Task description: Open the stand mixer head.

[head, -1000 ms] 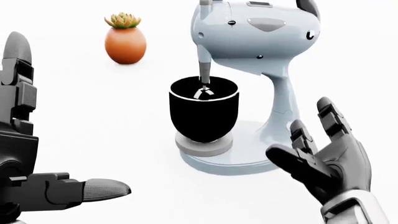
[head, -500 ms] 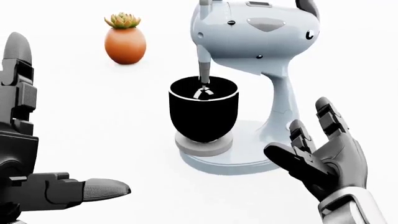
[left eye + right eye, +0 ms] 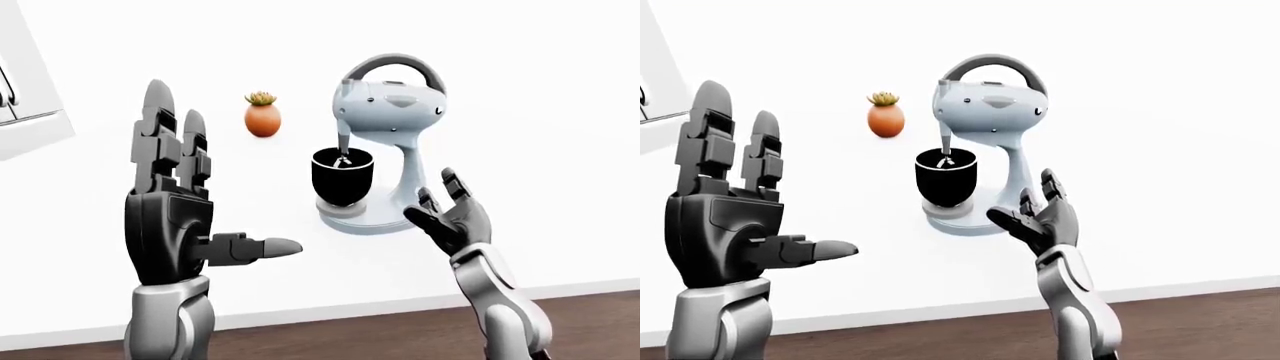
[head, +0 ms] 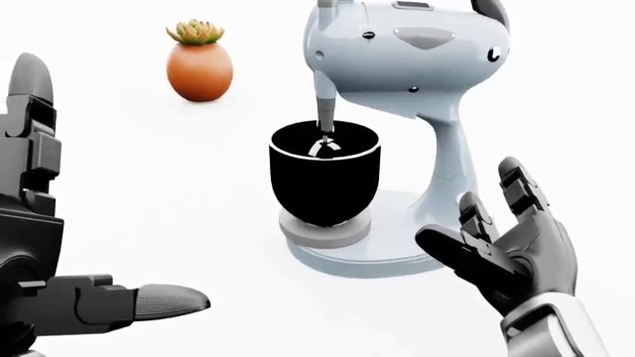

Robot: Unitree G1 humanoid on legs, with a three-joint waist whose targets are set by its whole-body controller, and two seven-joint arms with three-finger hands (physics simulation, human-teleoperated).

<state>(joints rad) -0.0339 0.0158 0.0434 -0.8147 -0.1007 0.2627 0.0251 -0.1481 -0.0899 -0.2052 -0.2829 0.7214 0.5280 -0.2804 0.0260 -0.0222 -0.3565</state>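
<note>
A pale blue stand mixer (image 3: 388, 112) stands on the white counter, its head (image 4: 407, 52) down with the beater (image 4: 325, 111) reaching into a black bowl (image 4: 324, 182) on the base (image 4: 357, 256). A grey handle arches over the head (image 3: 392, 66). My right hand (image 4: 501, 242) is open, fingers spread, just right of and below the mixer's column, not touching it. My left hand (image 3: 175, 202) is open, raised upright at the left, thumb pointing right, well clear of the mixer.
An orange pot with a succulent (image 4: 199, 65) sits on the counter left of the mixer. The white counter's near edge (image 3: 350, 307) runs above a dark brown floor. A white cabinet corner (image 3: 25, 82) shows at upper left.
My right hand has drifted slightly down and left, staying open. The left hand and the mixer have not moved.
</note>
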